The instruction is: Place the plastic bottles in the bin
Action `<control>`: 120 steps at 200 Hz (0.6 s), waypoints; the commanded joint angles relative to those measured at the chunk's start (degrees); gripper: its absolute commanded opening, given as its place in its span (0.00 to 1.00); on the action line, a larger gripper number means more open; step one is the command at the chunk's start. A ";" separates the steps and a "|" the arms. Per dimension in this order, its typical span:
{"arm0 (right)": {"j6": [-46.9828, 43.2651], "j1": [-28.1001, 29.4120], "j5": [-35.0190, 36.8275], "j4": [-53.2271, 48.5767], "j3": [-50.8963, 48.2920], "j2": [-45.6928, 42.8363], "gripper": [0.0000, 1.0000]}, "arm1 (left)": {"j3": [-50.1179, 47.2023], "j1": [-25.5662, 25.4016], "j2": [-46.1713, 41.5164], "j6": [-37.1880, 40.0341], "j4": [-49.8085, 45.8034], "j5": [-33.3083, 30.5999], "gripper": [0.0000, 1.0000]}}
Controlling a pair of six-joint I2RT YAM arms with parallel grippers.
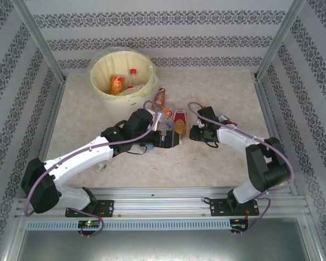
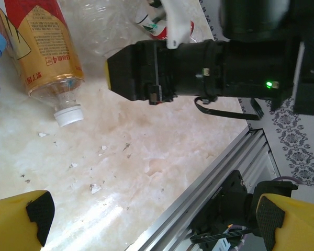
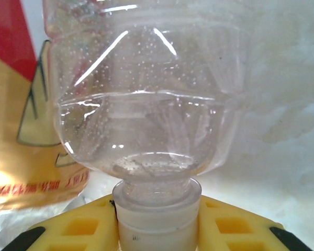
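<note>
My right gripper (image 3: pixel 157 235) is shut on the white cap (image 3: pixel 156 222) of a clear plastic bottle (image 3: pixel 146 99) lying on the table. A second bottle with a red and yellow label (image 3: pixel 21 130) lies beside it on the left. From above, the right gripper (image 1: pixel 192 133) sits next to a cluster of bottles (image 1: pixel 179 120) at mid-table. The left gripper (image 2: pixel 154 222) is open with only bare table between its fingers (image 2: pixel 21 219), and it is close to the same cluster (image 1: pixel 165 140). An orange-labelled bottle (image 2: pixel 42 47) with a white cap lies ahead of it. The pale yellow bin (image 1: pixel 100 81) stands at the back left with bottles (image 1: pixel 117 84) inside.
A brown-red bottle (image 1: pixel 160 98) lies between the bin and the cluster. The right gripper's black body (image 2: pixel 199 68) crosses the left wrist view. An aluminium rail (image 1: pixel 163 198) runs along the near edge. Patterned walls and metal posts (image 1: pixel 41 38) enclose the table.
</note>
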 commanded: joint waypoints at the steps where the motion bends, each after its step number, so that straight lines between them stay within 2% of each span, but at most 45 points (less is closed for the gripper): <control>1: -2.04 -0.59 -0.95 -1.61 -1.85 -4.94 0.33 | -0.43 -0.56 1.26 -3.54 3.83 -0.06 1.00; 51: -1.81 0.83 -4.12 -5.42 -4.96 -16.40 0.30 | -2.09 0.06 3.22 -9.66 12.77 -0.01 1.00; 120: 1.71 3.84 -12.89 -11.13 -6.23 -30.46 0.28 | -2.25 0.79 7.78 -13.06 27.39 1.60 1.00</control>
